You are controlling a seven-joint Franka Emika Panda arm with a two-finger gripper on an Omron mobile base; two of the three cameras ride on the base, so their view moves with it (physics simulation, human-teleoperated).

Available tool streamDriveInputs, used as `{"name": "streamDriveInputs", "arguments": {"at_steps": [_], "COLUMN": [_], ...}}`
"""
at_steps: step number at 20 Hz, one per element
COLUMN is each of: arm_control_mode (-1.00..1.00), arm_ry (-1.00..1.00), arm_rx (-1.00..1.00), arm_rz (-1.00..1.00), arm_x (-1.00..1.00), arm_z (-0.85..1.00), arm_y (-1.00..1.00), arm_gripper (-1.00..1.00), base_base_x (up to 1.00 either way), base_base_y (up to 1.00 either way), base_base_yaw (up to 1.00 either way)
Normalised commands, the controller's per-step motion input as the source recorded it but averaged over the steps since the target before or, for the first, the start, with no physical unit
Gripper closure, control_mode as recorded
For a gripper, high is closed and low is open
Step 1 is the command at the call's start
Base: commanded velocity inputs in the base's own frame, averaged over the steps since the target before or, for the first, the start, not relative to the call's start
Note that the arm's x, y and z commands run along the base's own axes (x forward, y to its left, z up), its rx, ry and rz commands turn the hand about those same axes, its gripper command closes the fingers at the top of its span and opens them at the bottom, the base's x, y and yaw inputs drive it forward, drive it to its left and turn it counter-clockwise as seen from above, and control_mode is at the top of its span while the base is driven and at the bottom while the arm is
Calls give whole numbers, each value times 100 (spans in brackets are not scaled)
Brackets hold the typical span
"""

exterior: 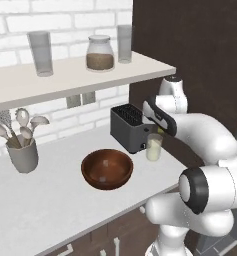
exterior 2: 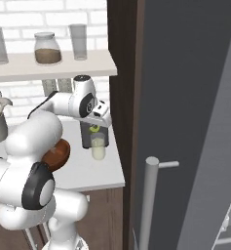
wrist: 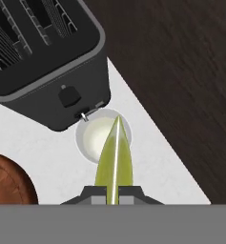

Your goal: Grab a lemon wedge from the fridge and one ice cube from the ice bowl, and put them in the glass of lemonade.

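- A grey utensil cup point(exterior: 23, 156) stands far to the left of the black toaster point(exterior: 130, 127), on the pale counter point(exterior: 50, 200).
- The ice bowl point(exterior: 107, 169), dark glossy wood, sits left of the toaster and in front of it; whether an ice cube lies inside cannot be told.
- The glass of lemonade point(exterior: 154, 148) stands just beside the toaster's front corner, near the counter's right end.
- The gripper point(wrist: 114, 193) hovers directly above that glass, its jaws nearly closed, pinching a yellow-green lemon wedge point(wrist: 114, 159).
- The fridge point(exterior 2: 185, 122) rises right of the toaster, its silver handle point(exterior 2: 148, 200) in the foreground.
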Motion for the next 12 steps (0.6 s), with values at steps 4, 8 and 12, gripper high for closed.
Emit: {"name": "streamDriveInputs", "arguments": {"at_steps": [4,8,12], "arm_control_mode": [-100,-100,-100], "arm_ry": [0,0,0], "arm_rx": [0,0,0], "arm_rz": [0,0,0], "arm_x": [1,9,13], "arm_z": [-13,-13,0], "arm_y": [1,0,0], "arm_gripper": [100,100,100], "base_base_x": [0,0,0], "base_base_y": [0,0,0], "base_base_yaw": [0,0,0]}}
